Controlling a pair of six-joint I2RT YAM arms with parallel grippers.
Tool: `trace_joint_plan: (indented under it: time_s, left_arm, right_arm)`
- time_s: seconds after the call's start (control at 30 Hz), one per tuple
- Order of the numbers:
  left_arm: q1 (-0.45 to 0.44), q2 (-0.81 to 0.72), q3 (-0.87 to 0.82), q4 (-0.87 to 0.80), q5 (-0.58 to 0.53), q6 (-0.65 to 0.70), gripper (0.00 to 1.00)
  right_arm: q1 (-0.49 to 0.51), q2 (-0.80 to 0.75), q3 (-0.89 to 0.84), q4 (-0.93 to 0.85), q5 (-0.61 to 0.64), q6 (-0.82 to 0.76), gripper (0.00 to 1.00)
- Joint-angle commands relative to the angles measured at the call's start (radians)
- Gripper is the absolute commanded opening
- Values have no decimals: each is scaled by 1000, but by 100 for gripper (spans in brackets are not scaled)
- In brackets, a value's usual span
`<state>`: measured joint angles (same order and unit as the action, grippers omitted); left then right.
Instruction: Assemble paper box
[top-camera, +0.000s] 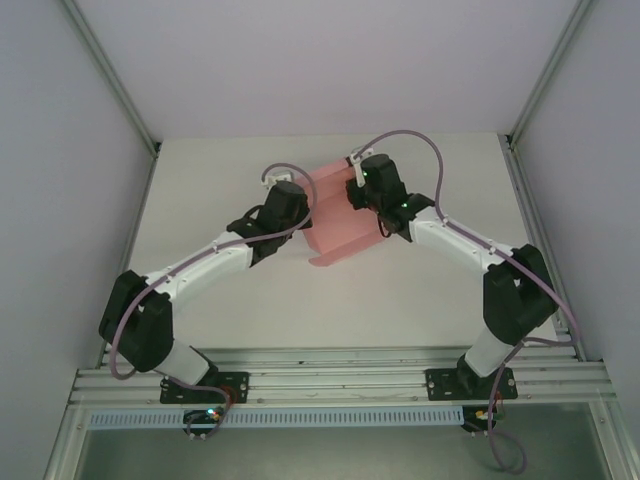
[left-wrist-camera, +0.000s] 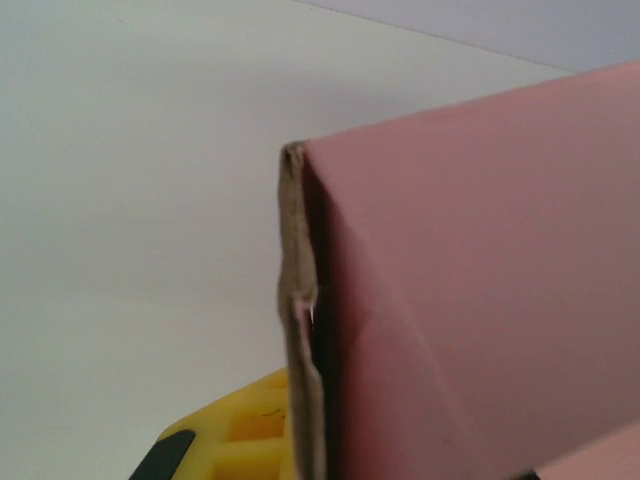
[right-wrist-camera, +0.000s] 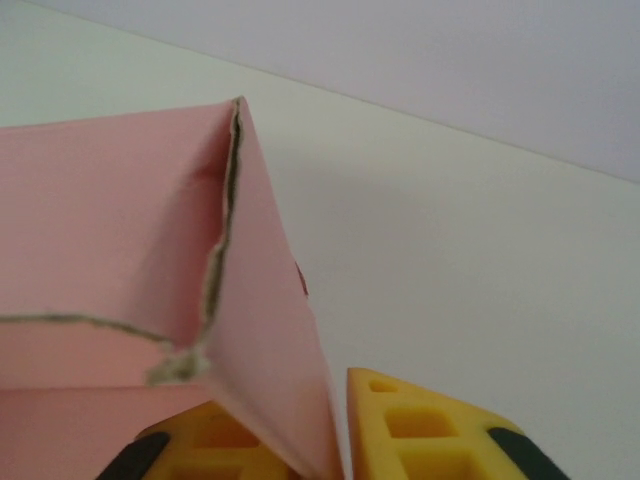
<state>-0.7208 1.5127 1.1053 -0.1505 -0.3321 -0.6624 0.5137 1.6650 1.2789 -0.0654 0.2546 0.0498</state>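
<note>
A: How many boxes?
B: One box (top-camera: 338, 222), pink, part-folded, mid table (top-camera: 250, 300).
A: Grippers?
B: Two, both at it: left gripper (top-camera: 303, 212) closed on its left edge, right gripper (right-wrist-camera: 335, 440) closing on a right-side panel.

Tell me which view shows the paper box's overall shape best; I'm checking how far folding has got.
Top external: most of the paper box is visible, a pink sheet partly folded. Left wrist gives a close-up of one raw folded edge; right wrist, one corner where raw edges meet.
</note>
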Motion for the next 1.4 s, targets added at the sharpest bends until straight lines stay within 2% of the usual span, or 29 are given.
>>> trace_joint_plan:
  time_s: [0.0,0.1,0.23,0.3,0.37,0.63,0.7,0.73,0.8,0.83,0.87,0.93,0.97,1.03,1.17,1.3,1.37]
  left_arm:
    - [-5,-8,50,-108,-72,-51,0]
    - [2,-13,39,-149,-108,-95,0]
    - [10,-19,44,-238,-156,-144,0]
    - [9,-20,53,-302,-199,-166,0]
    - [13,-19,59,-357,-233,-194,0]
    - [17,-4,63,-358,-195,-204,0]
    - [19,4,61,-319,-158,-179,0]
    - [18,8,64,-295,-138,-163,0]
    - [20,24,76,-260,-98,-133,0]
    - [20,31,89,-256,-90,-124,0]
    - [18,39,101,-251,-78,-110,0]
    - [19,52,115,-238,-63,-94,0]
    - [20,61,122,-237,-57,-88,0]
    - [23,77,138,-249,-43,-87,0]
    - [26,90,140,-234,0,-70,0]
    - [42,94,143,-227,59,8,0]
    - [54,99,163,-241,94,134,0]
  right_arm:
    - [-33,27,28,-63,368,28,14]
    - [-33,57,52,-125,541,32,14]
    - [-47,148,119,-238,879,48,13]
    - [-59,183,128,-240,993,27,12]
    - [-69,185,112,-207,1019,10,12]
    - [-66,125,37,-56,958,-24,13]
    - [-56,105,-11,53,877,-98,21]
    - [-49,82,-38,72,775,-107,22]
    - [-44,6,-120,124,495,-80,28]
    - [-45,-35,-163,149,338,-69,34]
    - [-47,-78,-208,182,180,-70,46]
    - [-47,-152,-291,251,-48,-54,57]
    - [-49,-190,-336,298,-178,-60,72]
    - [-49,-246,-400,358,-349,-71,83]
    - [-48,-359,-454,353,-505,-65,100]
    - [-50,-468,-489,332,-486,-31,100]
    - [-58,-530,-496,298,-428,8,100]
